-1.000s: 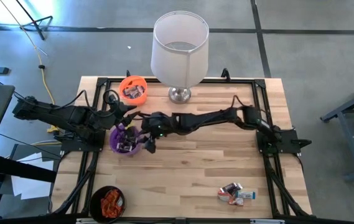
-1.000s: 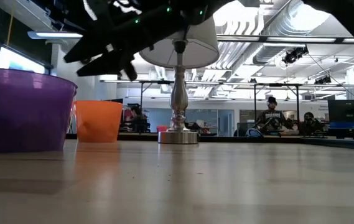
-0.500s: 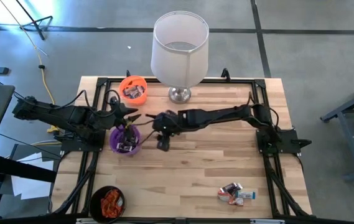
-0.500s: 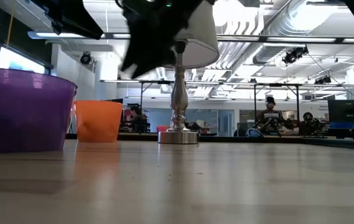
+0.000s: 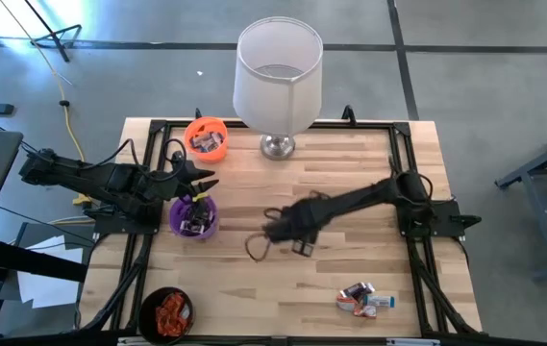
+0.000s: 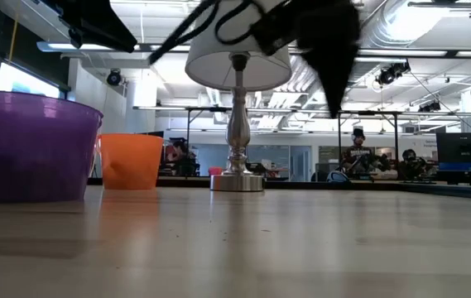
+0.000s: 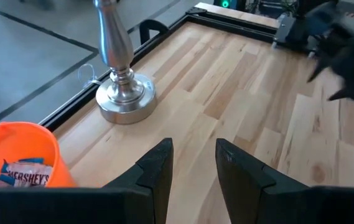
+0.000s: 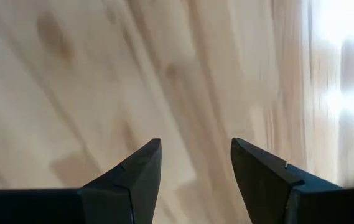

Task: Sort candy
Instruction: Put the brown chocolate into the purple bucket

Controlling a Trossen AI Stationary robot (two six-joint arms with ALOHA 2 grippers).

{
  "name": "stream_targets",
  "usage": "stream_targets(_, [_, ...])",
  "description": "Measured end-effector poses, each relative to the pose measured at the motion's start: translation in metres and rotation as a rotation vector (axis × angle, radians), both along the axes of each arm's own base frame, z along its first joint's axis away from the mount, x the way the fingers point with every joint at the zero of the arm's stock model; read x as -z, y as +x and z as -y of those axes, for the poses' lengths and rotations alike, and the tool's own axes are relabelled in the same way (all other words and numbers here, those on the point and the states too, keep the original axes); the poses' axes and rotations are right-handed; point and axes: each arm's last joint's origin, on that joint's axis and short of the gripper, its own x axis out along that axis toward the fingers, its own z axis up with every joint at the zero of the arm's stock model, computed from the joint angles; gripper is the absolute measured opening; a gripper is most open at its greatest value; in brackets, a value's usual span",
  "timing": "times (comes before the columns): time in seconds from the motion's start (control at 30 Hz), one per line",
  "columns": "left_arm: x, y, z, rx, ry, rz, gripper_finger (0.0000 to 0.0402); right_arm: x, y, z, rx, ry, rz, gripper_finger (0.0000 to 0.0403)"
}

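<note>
Landmark: we place everything by the lamp [image 5: 279,77], which stands at the far middle edge of the table [image 5: 350,288].
Right gripper [image 8: 195,163]: we see it above bare wood, nearer the front than the lamp and slightly toward the right side; its image in the high view is smeared.
Right fingers [image 8: 140,168]: we see them spread apart with only plain tabletop between them, gripping nothing and touching nothing.
Left gripper [image 7: 192,163]: we see it to the lamp's left and nearer the front, hanging over the purple cup [image 5: 193,216].
Left fingers [image 7: 158,165]: we see a clear gap between them, nothing in it, and no contact with the cup.
Candy [image 5: 364,299]: we find a small loose pile far from the lamp, near the table's front right edge.
Orange cup [image 5: 206,136]: just left of the lamp, with wrapped sweets inside.
Black cup [image 5: 166,313]: at the front left corner, holding orange-red wrappers.
</note>
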Motion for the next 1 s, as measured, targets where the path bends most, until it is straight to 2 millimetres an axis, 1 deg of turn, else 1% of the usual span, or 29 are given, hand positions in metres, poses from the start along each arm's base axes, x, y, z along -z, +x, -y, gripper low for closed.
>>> stream_targets(0.1, [0.0,0.0,0.0,0.0,-0.007,0.002,0.011,-0.002,-0.015,-0.026,0.011,-0.023,-0.052,0.0187])
stream_targets(0.27, [0.0,0.0,0.001,0.024,-0.042,0.005,0.011,0.001,-0.033,-0.073,0.051,0.032,-0.051,0.0187])
stream_targets(0.5, [0.001,0.001,0.002,0.039,-0.086,0.013,0.011,0.016,-0.067,-0.127,0.207,0.107,-0.117,0.0187])
stream_targets(0.6, [0.0,0.001,0.002,0.038,-0.09,0.02,0.011,0.023,-0.079,-0.146,0.234,0.15,-0.124,0.0187])
stream_targets(0.7, [-0.001,0.002,0.002,0.035,-0.099,0.04,0.011,0.03,-0.088,-0.161,0.181,0.179,-0.106,0.0187])
stream_targets(0.8, [-0.002,0.002,0.002,0.031,-0.11,0.057,0.011,0.038,-0.096,-0.168,0.054,0.187,-0.11,0.0187])
stream_targets(0.9, [-0.002,0.003,0.003,0.024,-0.127,0.068,0.011,0.048,-0.105,-0.169,-0.104,0.178,-0.165,0.0187])
stream_targets(1.0, [-0.002,0.003,0.003,0.014,-0.144,0.076,0.011,0.059,-0.114,-0.165,-0.23,0.156,-0.246,0.0187])
